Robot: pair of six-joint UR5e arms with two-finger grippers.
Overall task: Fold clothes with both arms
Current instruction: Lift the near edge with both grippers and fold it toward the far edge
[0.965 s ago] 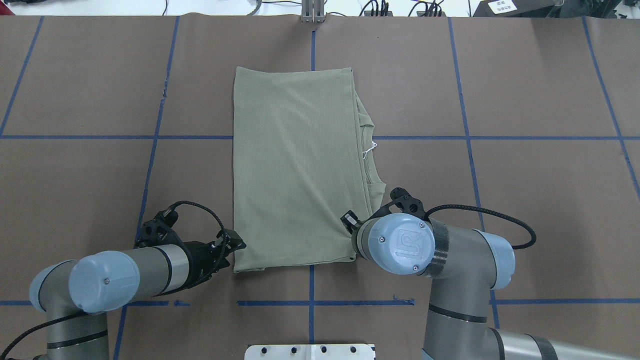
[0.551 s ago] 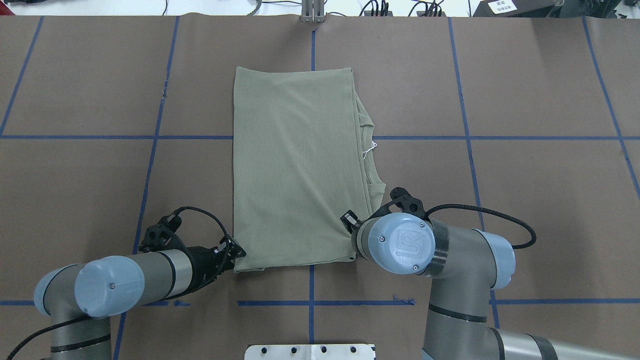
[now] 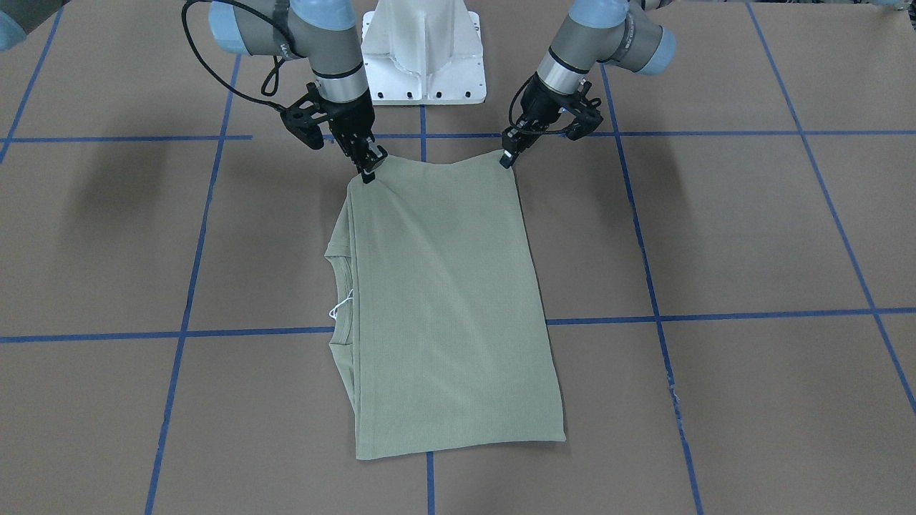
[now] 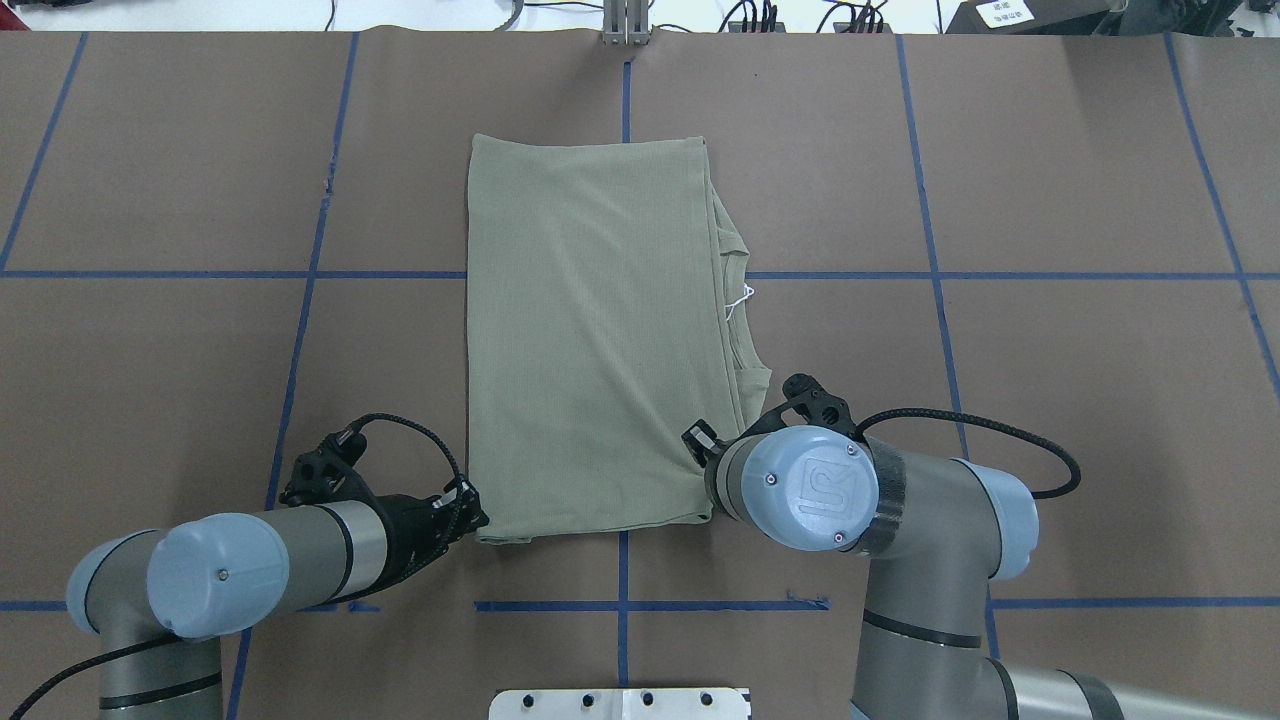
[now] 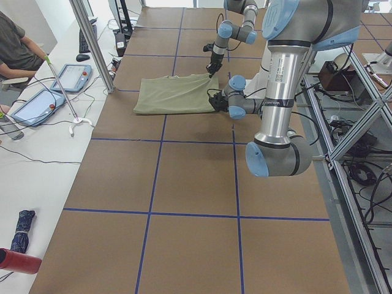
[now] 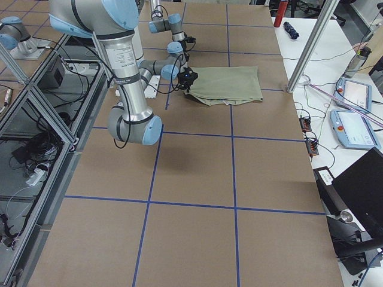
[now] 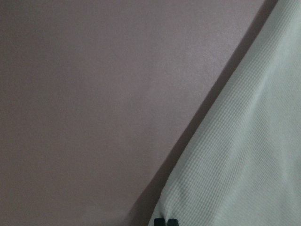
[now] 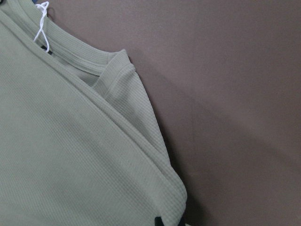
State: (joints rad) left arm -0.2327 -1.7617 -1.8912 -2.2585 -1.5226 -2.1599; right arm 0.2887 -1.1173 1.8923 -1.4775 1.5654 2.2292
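Note:
The pale green shirt (image 4: pixel 590 330) lies folded into a long rectangle in the middle of the table; it also shows in the front view (image 3: pixel 444 300). Its collar and the white tag string (image 4: pixel 742 298) stick out on its right edge. My left gripper (image 4: pixel 472 518) is shut on the near left corner, which the front view (image 3: pixel 507 159) shows slightly raised. My right gripper (image 3: pixel 368 172) is shut on the near right corner; in the overhead view my wrist largely hides it. The left wrist view shows closed fingertips (image 7: pixel 165 221) at the fabric edge. The right wrist view shows the collar (image 8: pixel 70 52).
The brown table cover (image 4: pixel 1050 400) carries blue tape grid lines. The white pedestal base (image 3: pixel 422 64) stands right behind the shirt's near edge. Beyond the far side are a metal post (image 5: pixel 92 43), tablets (image 5: pixel 37 104) and a seated person (image 5: pixel 9 37).
My left gripper has moved slightly toward me and closed on the shirt's near left corner, and that corner has shifted slightly right. My right arm has barely moved.

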